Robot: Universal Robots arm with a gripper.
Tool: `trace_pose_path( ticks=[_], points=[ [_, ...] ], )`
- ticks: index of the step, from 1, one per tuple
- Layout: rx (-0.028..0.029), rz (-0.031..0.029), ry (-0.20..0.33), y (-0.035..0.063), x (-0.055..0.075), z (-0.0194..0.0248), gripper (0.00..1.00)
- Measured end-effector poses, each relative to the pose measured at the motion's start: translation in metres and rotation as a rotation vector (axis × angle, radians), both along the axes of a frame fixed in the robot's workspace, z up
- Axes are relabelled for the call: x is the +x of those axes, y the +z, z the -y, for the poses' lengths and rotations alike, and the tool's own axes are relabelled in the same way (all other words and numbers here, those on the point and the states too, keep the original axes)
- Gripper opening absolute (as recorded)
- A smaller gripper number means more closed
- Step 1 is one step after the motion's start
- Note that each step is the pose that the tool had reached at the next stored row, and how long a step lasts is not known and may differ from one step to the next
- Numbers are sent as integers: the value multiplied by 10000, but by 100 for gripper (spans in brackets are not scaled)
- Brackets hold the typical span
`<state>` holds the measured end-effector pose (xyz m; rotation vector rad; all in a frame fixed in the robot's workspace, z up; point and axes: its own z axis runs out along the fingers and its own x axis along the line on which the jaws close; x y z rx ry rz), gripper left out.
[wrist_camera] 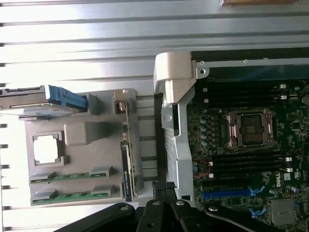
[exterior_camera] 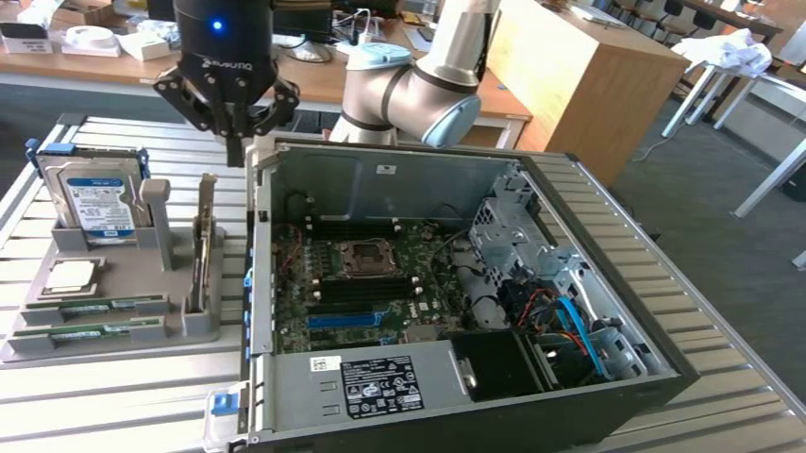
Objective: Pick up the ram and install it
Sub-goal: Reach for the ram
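a black two-fingered tool (exterior_camera: 237,157) on a silver arm with pale blue joint caps (exterior_camera: 403,85) hangs above the far corner of an open black-and-grey computer case (exterior_camera: 377,184), on the exterior view's left. its fingers are pressed together, with nothing between them. in the wrist view the tool (wrist_camera: 162,189) sits over the case wall (wrist_camera: 174,101), between the case and a grey plastic parts holder (wrist_camera: 77,133).

the holder (exterior_camera: 189,326) rests on a ribbed aluminium desk (exterior_camera: 113,396), just beside the case. the first ram stick (exterior_camera: 94,307), a long narrow green circuit board, stands on edge in a slot of the holder. the second ram stick (exterior_camera: 89,332), of the same kind, stands parallel just beside it, nearer the holder's front edge. the wrist view shows both sticks (wrist_camera: 72,176) (wrist_camera: 72,196) seated between grey end clips, well apart from the tool.

a square silver processor chip (exterior_camera: 72,276) sits in a recess next to the sticks. a silver hard drive with a blue-and-white label (exterior_camera: 94,203) stands upright at the holder's back, and a taller green card with a metal bracket (exterior_camera: 202,255) stands on edge along the side nearest the case.

inside the case a green motherboard (exterior_camera: 365,283) shows an open metal processor socket (exterior_camera: 362,255) with long black memory slots (wrist_camera: 246,162) beside it.
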<state>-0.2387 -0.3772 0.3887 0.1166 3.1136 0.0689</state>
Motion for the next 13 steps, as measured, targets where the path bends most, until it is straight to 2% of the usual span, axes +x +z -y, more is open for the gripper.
trace_pose_path(
  ticks=[13],
  points=[
    [0,0,1,-11,-192,-69,10]
  ],
)
